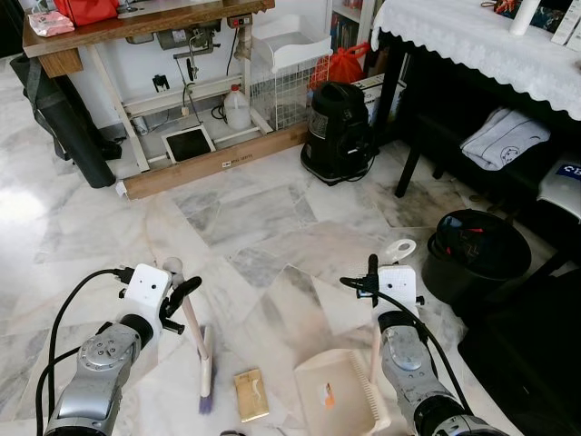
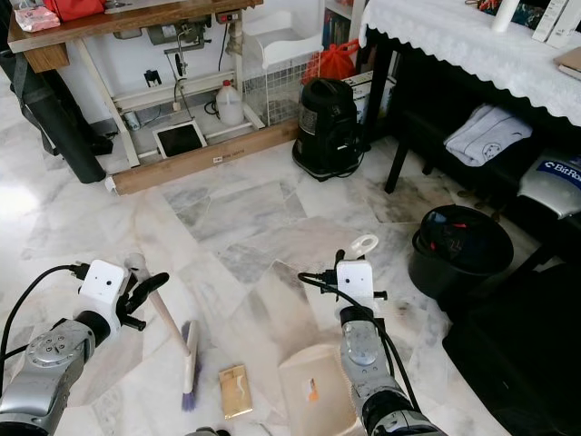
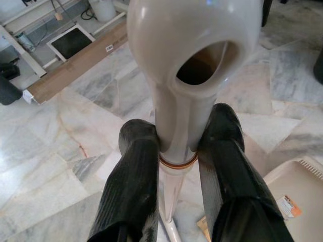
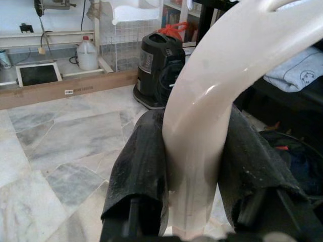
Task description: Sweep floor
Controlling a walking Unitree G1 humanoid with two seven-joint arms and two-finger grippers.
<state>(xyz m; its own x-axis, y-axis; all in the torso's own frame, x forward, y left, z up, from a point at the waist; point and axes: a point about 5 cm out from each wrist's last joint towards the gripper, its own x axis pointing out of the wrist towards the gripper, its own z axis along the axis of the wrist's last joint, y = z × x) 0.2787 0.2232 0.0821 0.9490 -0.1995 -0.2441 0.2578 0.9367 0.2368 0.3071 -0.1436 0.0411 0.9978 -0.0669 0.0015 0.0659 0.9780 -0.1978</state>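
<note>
My left gripper [image 1: 184, 292] is shut on the cream handle of a hand brush [image 1: 194, 331]. The brush slants down to the marble floor, where its purple bristles [image 1: 206, 392] rest. The left wrist view has both black fingers [image 3: 132, 176] pressed to the handle just below its hanging hole. My right gripper [image 1: 373, 277] is shut on the upright handle of a cream dustpan [image 1: 338, 392], whose tray lies flat on the floor with an orange-and-white label [image 1: 329, 395] inside. A tan packet [image 1: 251, 393] lies on the floor between bristles and pan.
A black vacuum canister [image 1: 338, 132] stands ahead. A black bucket [image 1: 477, 254] sits to the right under a table with a white lace cloth [image 1: 472, 41]. A wooden board [image 1: 213, 161] and workbench [image 1: 136, 23] line the far wall. Open marble floor [image 1: 263, 218] lies between.
</note>
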